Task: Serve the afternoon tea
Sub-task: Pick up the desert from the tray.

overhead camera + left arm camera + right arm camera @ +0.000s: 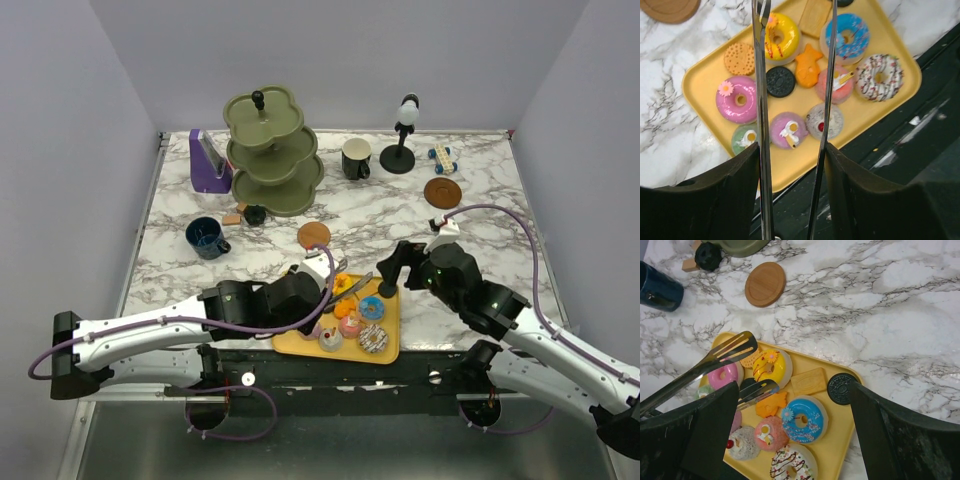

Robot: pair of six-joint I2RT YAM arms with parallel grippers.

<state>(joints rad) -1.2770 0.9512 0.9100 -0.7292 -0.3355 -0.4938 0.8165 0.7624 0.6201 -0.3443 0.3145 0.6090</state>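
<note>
Currently your left end effector (792,165) is clamped on the tongs (761,75), blades apart and pointing away from the tabletop's (660,130) near edge; the yellow doughnut (781,36) lies between their tips on the tray (700,85), while your right end effector (792,395) hangs open alongside

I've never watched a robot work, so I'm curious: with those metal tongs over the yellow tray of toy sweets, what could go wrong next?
The toy sweets lie packed close on the yellow plastic tray, so the slotted metal tongs in the left gripper may nudge or pinch a neighbour of the yellow iced doughnut. The tray also sits right at the near edge of the white marbled table; a push might slide it off.
</note>
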